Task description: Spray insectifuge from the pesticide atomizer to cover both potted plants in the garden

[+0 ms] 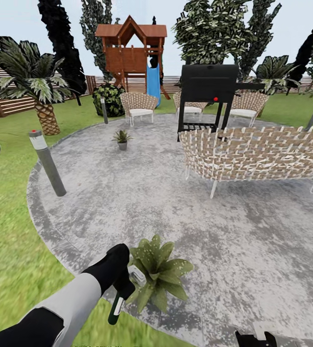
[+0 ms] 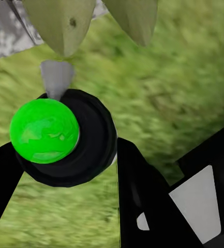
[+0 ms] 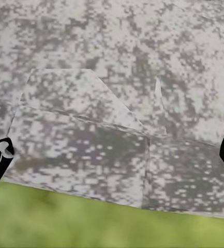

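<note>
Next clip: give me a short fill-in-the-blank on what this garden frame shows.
1. The left hand holds the ____.
2. The near potted plant stands on the ____ at its edge.
3. The far potted plant sits in a ____ pot.
4. Behind the wicker sofa stands a black ____.

Missing: pesticide atomizer; patio; grey; grill

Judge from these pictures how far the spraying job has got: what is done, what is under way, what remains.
Done: the pesticide atomizer is picked up, held in the left gripper. Under way: its trigger head sits against the near potted plant at the patio edge; no spray shows. Left: covering this plant, then the far potted plant beyond.
</note>
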Available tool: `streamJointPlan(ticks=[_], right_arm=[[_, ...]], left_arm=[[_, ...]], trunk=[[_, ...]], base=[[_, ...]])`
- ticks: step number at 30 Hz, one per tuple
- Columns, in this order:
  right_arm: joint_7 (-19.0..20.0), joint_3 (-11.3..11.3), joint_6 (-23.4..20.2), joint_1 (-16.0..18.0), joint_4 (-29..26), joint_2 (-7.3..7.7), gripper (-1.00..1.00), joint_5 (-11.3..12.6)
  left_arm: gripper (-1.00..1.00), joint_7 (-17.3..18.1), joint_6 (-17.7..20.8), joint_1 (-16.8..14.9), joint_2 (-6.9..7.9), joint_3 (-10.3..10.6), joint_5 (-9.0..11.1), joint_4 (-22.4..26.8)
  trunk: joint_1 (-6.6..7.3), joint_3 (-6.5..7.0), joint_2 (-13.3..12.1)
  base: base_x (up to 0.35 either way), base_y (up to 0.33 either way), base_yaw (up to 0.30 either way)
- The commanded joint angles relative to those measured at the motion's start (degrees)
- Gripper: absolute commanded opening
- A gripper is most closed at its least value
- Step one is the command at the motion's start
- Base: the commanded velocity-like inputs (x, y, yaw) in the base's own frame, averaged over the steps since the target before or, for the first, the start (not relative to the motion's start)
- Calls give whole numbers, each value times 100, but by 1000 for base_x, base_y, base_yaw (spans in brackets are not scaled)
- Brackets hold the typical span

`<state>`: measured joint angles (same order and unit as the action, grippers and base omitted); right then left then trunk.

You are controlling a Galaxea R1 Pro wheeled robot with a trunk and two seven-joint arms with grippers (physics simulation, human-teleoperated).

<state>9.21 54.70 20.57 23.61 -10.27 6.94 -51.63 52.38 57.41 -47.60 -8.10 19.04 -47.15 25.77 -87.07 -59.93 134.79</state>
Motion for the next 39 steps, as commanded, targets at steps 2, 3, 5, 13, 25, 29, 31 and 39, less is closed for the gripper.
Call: streamJointPlan(ticks=[2,3,5,13,25,29,31,39], right_arm=[[44,49,17,3,-1,0,100,-16],[45,49,17,3,-1,-1,100,-15],[44,49,17,3,-1,0,100,-14],[41,49,17,3,-1,0,100,-20],[43,49,17,3,-1,1,100,-22],[43,49,16,3,-1,0,100,-22],[45,49,17,3,-1,0,100,-22],[43,49,17,3,-1,-7,100,-22]], left_arm=[[-100,62,16,-3,1,12,-57,7],[-100,62,16,-3,1,12,-59,7],[-100,62,18,-2,3,12,-58,7],[-100,44,0,223,66,18,-79,3],[-100,39,-2,409,53,13,-82,-46],[-100,42,-2,413,45,-2,-78,-46],[-100,44,-2,418,45,-5,-72,-54],[-100,42,-2,427,45,-5,-66,-48]], trunk=[[1,-5,2],[1,-5,2],[1,-5,2],[1,-5,2],[1,-5,2],[1,-5,2],[1,-5,2],[1,-5,2]], base=[[0,-92,61],[0,-32,21],[0,-15,10],[0,-1,195],[16,-16,228],[53,-249,7],[-56,-271,45],[-146,-262,227]])
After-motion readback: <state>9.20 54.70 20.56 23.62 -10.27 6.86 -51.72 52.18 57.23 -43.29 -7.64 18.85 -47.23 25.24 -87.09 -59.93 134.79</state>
